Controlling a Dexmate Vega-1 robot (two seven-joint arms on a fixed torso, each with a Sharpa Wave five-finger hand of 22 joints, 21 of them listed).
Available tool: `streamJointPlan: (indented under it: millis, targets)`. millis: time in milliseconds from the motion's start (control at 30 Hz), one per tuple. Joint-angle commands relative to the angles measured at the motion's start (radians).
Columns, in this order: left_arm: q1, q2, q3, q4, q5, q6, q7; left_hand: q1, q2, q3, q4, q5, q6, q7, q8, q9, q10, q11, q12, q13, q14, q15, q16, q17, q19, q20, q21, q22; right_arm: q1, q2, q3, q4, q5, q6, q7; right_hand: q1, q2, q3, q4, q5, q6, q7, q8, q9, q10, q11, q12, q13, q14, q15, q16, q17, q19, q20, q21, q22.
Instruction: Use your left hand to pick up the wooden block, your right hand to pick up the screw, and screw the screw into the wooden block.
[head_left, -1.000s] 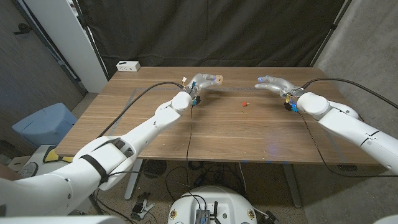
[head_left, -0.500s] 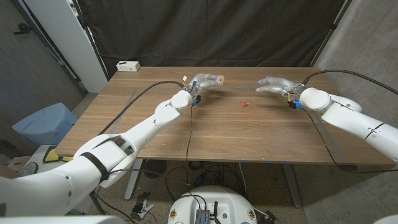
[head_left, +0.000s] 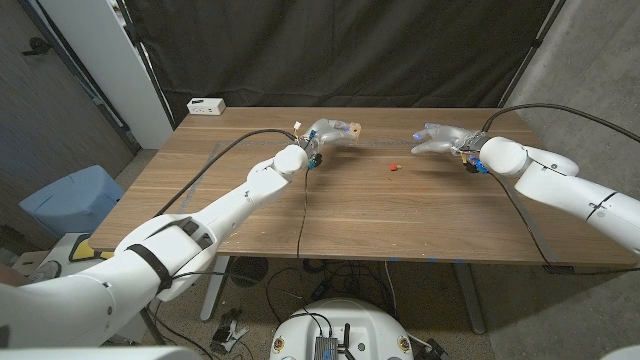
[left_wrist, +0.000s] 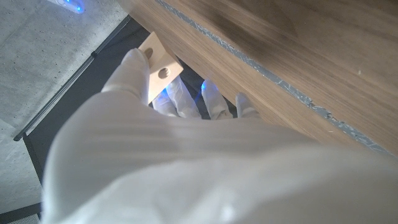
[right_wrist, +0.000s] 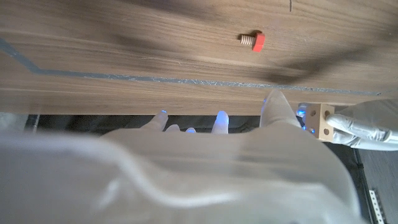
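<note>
Left hand (head_left: 322, 132) is gripping the block (head_left: 349, 127) above the counter (head_left: 400, 215); right hand (head_left: 440, 139), fingers spread wide, is hovering at the screw's (head_left: 394, 167) two o'clock.

No legible text, label, brand, number or sign can be read in any of the views. A small white box (head_left: 206, 105) is seen at the far left corner of the counter (head_left: 350, 210); any marking on it is too small to be made out.
</note>
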Motion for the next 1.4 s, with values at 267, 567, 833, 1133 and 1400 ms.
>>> streamJointPlan:
  millis: [267, 567, 833, 1133, 1400]
  targets:
    - [0.022, 0.052, -0.009, -0.063, -0.014, 0.035, -0.052, 0.004, 0.018, -0.003, 0.005, 0.008, 0.015, -0.003, 0.004, 0.004, 0.012, -0.002, 0.004, 0.004, -0.001, -0.048, 0.003, 0.003, -0.010, 0.001, -0.001, 0.001, 0.071, 0.030, -0.062, 0.051, -0.209, 0.108, 0.036, 0.040, -0.003, 0.022, -0.002, -0.013, 0.015, -0.003, 0.005, 0.003, -0.018, -0.002, 0.000, 0.005, -0.021, 0.005, 0.006, 0.001, 0.007, -0.001, 0.005, 0.001]
    - [0.034, 0.065, -0.015, -0.080, -0.017, 0.038, -0.052, 0.003, 0.020, -0.005, 0.006, 0.008, 0.014, -0.004, 0.003, 0.004, 0.010, -0.002, 0.000, 0.005, -0.005, -0.047, 0.001, 0.003, -0.014, 0.001, -0.001, 0.001, 0.106, 0.059, -0.076, 0.138, -0.255, 0.229, 0.038, 0.062, -0.007, 0.030, -0.003, -0.014, 0.018, -0.002, 0.006, 0.005, -0.024, -0.006, 0.002, 0.005, -0.011, 0.007, 0.009, 0.002, 0.019, 0.000, 0.008, 0.001]
    - [0.036, 0.060, -0.019, -0.070, -0.020, 0.017, -0.051, 0.003, 0.021, -0.006, 0.005, 0.008, 0.013, -0.004, 0.002, 0.004, 0.009, -0.002, -0.003, 0.006, -0.005, -0.048, 0.001, 0.003, -0.018, 0.001, -0.001, 0.002, 0.137, 0.085, -0.077, 0.258, -0.233, 0.395, 0.035, 0.086, -0.013, 0.037, -0.003, -0.013, 0.036, -0.002, 0.012, 0.007, -0.020, -0.012, 0.006, 0.006, -0.003, 0.002, 0.011, 0.002, 0.035, -0.003, 0.012, 0.001]
    - [0.043, 0.059, -0.021, -0.084, -0.020, 0.027, -0.042, 0.003, 0.025, -0.007, 0.005, 0.009, 0.016, 0.000, 0.002, 0.004, 0.009, -0.003, -0.007, 0.007, -0.003, -0.050, 0.002, 0.004, -0.019, 0.000, 0.000, 0.002, 0.189, 0.130, -0.087, 0.392, -0.198, 0.543, 0.059, 0.105, -0.019, 0.042, -0.003, -0.012, 0.050, -0.002, 0.016, 0.008, -0.025, -0.017, 0.006, 0.006, -0.006, 0.000, 0.009, 0.002, 0.027, -0.004, 0.007, 0.002]
    - [0.047, 0.065, -0.024, -0.098, -0.019, 0.025, -0.039, 0.002, 0.026, -0.008, 0.005, 0.009, 0.014, -0.003, 0.000, 0.004, 0.011, -0.003, -0.008, 0.008, -0.001, -0.051, 0.003, 0.004, -0.019, 0.000, 0.001, 0.002, 0.235, 0.169, -0.105, 0.494, -0.177, 0.620, 0.090, 0.119, -0.026, 0.046, -0.001, -0.012, 0.061, -0.002, 0.019, 0.009, -0.033, -0.020, 0.004, 0.006, -0.013, -0.002, 0.007, 0.003, 0.031, -0.006, 0.008, 0.002]
